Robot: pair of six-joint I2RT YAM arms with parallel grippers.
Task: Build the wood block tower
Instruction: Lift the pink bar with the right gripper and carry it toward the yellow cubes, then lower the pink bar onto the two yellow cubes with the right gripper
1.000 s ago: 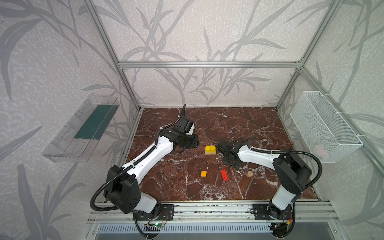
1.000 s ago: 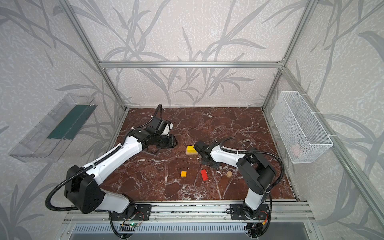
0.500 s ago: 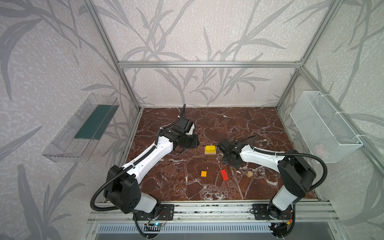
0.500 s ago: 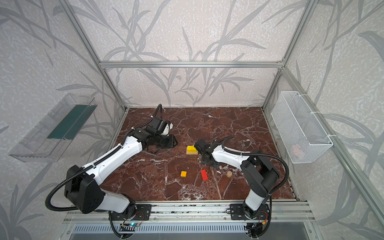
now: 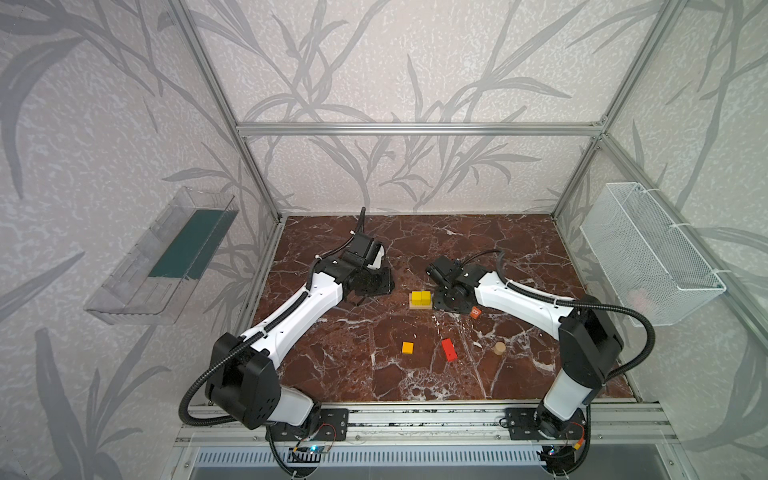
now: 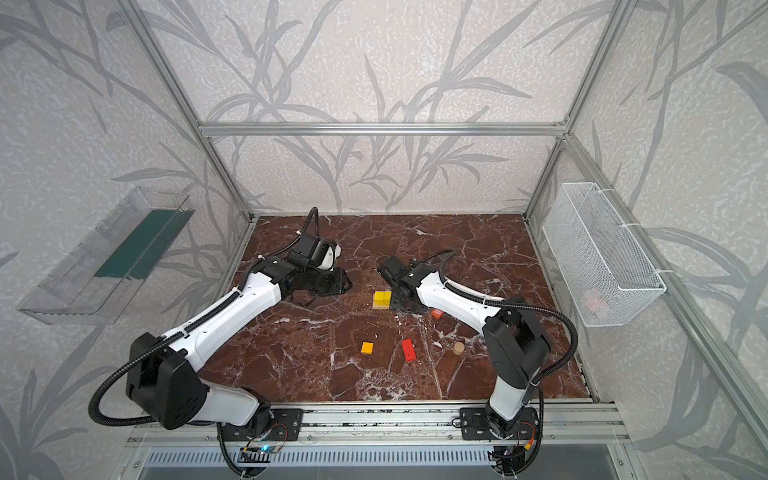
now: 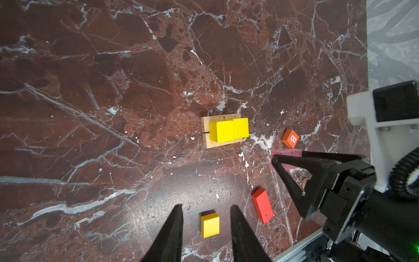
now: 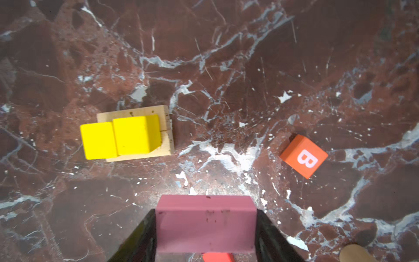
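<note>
In both top views the tower point(image 5: 420, 300) point(image 6: 382, 300) stands mid-table: a tan plank base point(image 8: 167, 127) carrying two yellow cubes point(image 8: 136, 133) side by side. My right gripper point(image 5: 448, 302) point(image 8: 205, 212) hovers just right of it, shut on a pink brick point(image 8: 205, 229) point(image 7: 286, 152) held by its ends. My left gripper point(image 5: 380, 282) point(image 7: 206, 205) hangs open and empty to the tower's left. Loose wood blocks lie nearer the front: an orange cube point(image 5: 407, 348) point(image 7: 210, 225), a red brick point(image 5: 448, 350) point(image 7: 262, 205), a tan cylinder point(image 5: 499, 348) and an orange-red cube marked B point(image 5: 476, 312) point(image 8: 303, 156).
A white wire basket point(image 5: 648, 257) hangs on the right wall and a clear tray point(image 5: 166, 257) on the left wall. The aluminium rail point(image 5: 415, 415) with both arm bases runs along the table's front edge. Walls close in the marble table point(image 5: 457, 237) on three sides.
The right gripper has shifted slightly toward the tower with the pink brick still in it. The left arm has not moved.
</note>
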